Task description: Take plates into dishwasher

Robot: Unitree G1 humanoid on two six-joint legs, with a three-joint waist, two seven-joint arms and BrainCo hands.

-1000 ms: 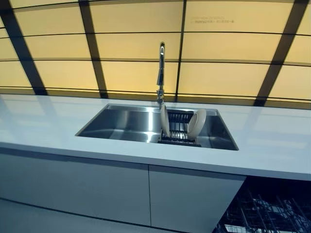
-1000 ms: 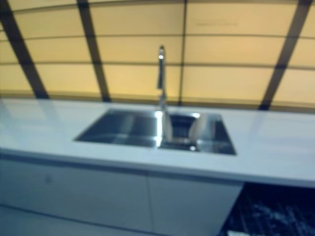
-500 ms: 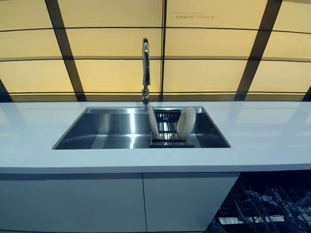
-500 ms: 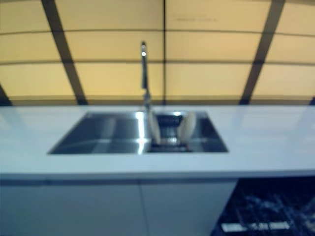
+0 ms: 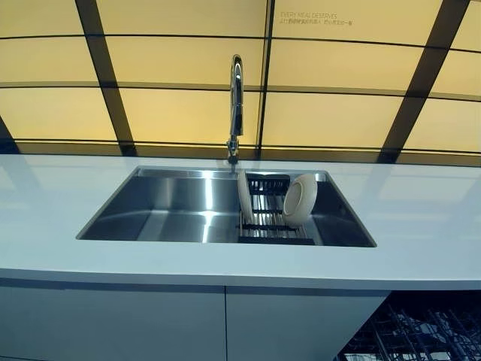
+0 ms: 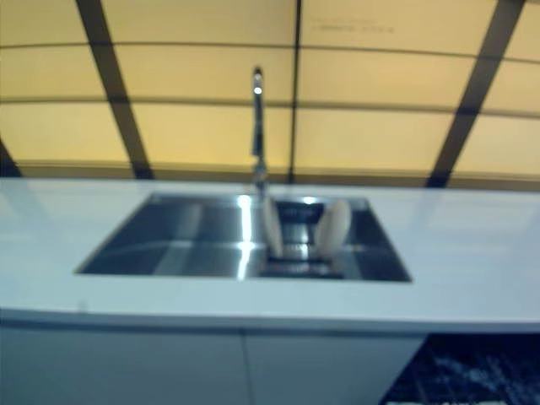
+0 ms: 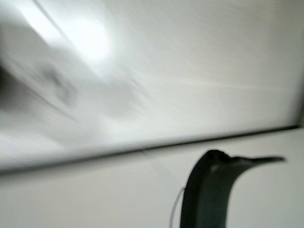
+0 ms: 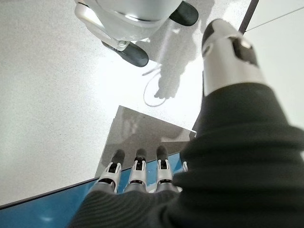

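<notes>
Two cream plates stand on edge in a black rack at the right end of a steel sink. The left plate is nearly upright. The right plate leans to the right. The open dishwasher's dark wire rack shows under the counter at the lower right. Neither hand shows in the eye views. My right hand shows in the right wrist view, fingers straight, empty, above the floor. Only a dark blurred part of my left hand shows in the left wrist view.
A tall chrome faucet stands behind the sink. A white counter runs on both sides. Pale cabinet doors are below it, left of the dishwasher. A yellow panelled wall is behind.
The whole picture has shifted as the camera moved. The sink now sits lower and nearly square to the view. The plates and rack have not moved.
</notes>
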